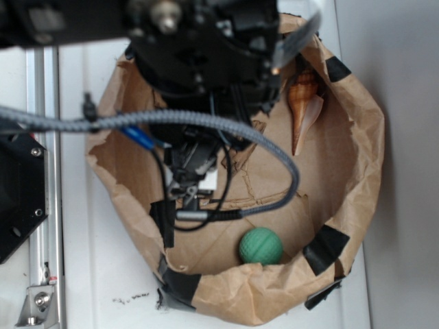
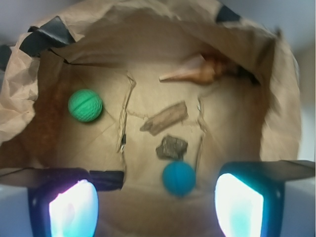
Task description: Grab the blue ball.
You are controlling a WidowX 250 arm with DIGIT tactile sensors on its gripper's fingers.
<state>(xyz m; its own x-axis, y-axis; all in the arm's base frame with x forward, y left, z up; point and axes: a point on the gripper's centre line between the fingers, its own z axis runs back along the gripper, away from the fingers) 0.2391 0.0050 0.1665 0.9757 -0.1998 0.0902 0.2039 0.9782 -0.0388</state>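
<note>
Setting: you are working inside a brown paper bag point(image 2: 158, 29) rolled down into a shallow basin and patched with black tape point(image 2: 47, 35); the raised walls hem the loose items in on its flat floor.

Blue ball: in your wrist view the blue ball point(image 2: 178, 178) lies at about 6 o'clock on the bag floor, low in the frame and between the two fingers. In the exterior view the arm hides it.

Neighbours: a dark rough chunk point(image 2: 172, 147) sits just beside the ball at its 12 o'clock, possibly touching; a wood scrap point(image 2: 164, 118) lies beyond that, and a seashell point(image 2: 197, 73) rests near the far wall at 1 o'clock.

Green ball: the green ball point(image 2: 85, 105) sits well apart at 9 o'clock, by the bag's side wall. It is not your target.

Gripper: the gripper point(image 2: 155, 205) hangs over the bag, pointed down at the floor.

Jaws: spread wide, holding nothing and touching nothing; one finger point(image 2: 73, 207) shows at 7 o'clock, the other at 5 o'clock.

Judgement: the ball looks roughly centred in the gap, slightly toward the 5 o'clock finger, so a straight descent seems the likely next need.

Risk: closing may catch the dark chunk too.
</note>
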